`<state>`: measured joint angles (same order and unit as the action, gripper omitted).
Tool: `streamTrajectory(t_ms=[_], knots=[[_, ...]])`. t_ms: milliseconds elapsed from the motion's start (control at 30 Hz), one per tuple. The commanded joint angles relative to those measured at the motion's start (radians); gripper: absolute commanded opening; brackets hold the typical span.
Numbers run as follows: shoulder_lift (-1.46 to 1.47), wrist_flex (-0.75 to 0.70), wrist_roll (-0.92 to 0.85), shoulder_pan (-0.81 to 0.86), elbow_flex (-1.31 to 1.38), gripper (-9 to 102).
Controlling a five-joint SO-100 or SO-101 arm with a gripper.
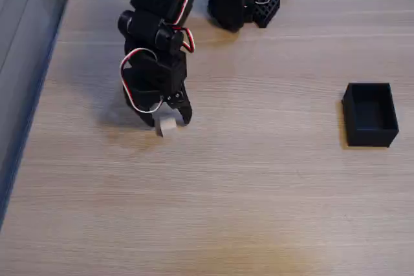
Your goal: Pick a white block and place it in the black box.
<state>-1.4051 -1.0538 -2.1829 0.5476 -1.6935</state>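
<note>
Wooden table (259,192); pincer (167,119) straddles white block (167,125)

Soft even light, slightly blurry, faint shadow left of arm (155,63).

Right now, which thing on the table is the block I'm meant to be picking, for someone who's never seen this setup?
In the fixed view, find the black arm at the upper left of the wooden table. Follow it down to its gripper; the white block sits between the fingertips. It is a small pale cube, unlike the larger black box at the right.
</note>
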Motion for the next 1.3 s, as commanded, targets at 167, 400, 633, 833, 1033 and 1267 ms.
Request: streamTrajectory(t_ms=[167, 400, 633, 833, 1033, 1267], knots=[[-0.018, -0.025, 0.037, -0.026, 0.035, 14], [-0.025, -0.008, 0.031, -0.031, 0.02, 17], [-0.035, 0.005, 0.028, -0.031, -0.002, 8], [-0.072, 0.009, -0.006, -0.023, -0.021, 0], [-0.278, -0.092, -0.078, -0.003, -0.149, 0], [-0.635, -0.187, 0.118, -0.324, -0.39, 0]])
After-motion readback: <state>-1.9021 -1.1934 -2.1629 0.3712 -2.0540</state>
